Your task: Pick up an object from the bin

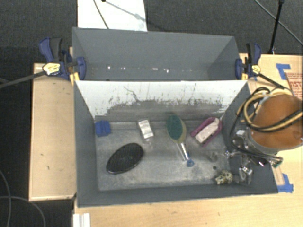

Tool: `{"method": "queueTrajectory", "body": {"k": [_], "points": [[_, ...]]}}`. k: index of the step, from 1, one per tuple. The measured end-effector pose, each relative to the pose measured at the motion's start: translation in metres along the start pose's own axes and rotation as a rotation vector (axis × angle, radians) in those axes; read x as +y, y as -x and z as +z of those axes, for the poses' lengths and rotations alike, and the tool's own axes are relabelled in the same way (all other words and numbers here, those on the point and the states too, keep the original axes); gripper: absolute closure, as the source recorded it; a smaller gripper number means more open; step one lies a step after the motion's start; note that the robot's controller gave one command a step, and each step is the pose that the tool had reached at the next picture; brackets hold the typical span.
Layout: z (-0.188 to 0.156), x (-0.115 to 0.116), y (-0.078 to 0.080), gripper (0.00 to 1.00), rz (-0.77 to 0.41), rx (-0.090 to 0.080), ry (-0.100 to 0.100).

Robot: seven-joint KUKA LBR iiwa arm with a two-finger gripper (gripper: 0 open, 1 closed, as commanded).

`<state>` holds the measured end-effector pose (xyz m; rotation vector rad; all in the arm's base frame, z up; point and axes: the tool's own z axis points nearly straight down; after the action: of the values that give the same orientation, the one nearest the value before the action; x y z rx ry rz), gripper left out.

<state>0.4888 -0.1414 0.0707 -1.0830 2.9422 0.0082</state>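
Observation:
My gripper (243,167) is low in the bin's front right corner, under the arm's orange cover. Just to its left, on the bin floor, lies a small mottled yellowish-grey thing (222,177). Farther back and to the left is a purple and white oblong item (206,129), lying tilted near the right wall. A green oval brush (175,128) with a clear handle and a blue tip (190,163) lies in the middle, the tip pointing toward the front right.
A small silvery wrapped piece (146,129) lies beside the green brush. A black oval brush head (124,157) rests at the front left, and a blue block (102,128) sits by the left wall. Bare floor lies along the front between the black oval and the gripper.

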Motion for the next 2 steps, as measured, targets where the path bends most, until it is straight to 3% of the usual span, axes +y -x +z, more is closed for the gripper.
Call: {"method": "queueTrajectory", "body": {"k": [1,2], "points": [[-0.0016,0.0244,0.0091,0.0,-0.094,-0.003,-0.012],[-0.0005,0.0255,0.0074,1.0,-0.094,0.002,-0.007]]}}
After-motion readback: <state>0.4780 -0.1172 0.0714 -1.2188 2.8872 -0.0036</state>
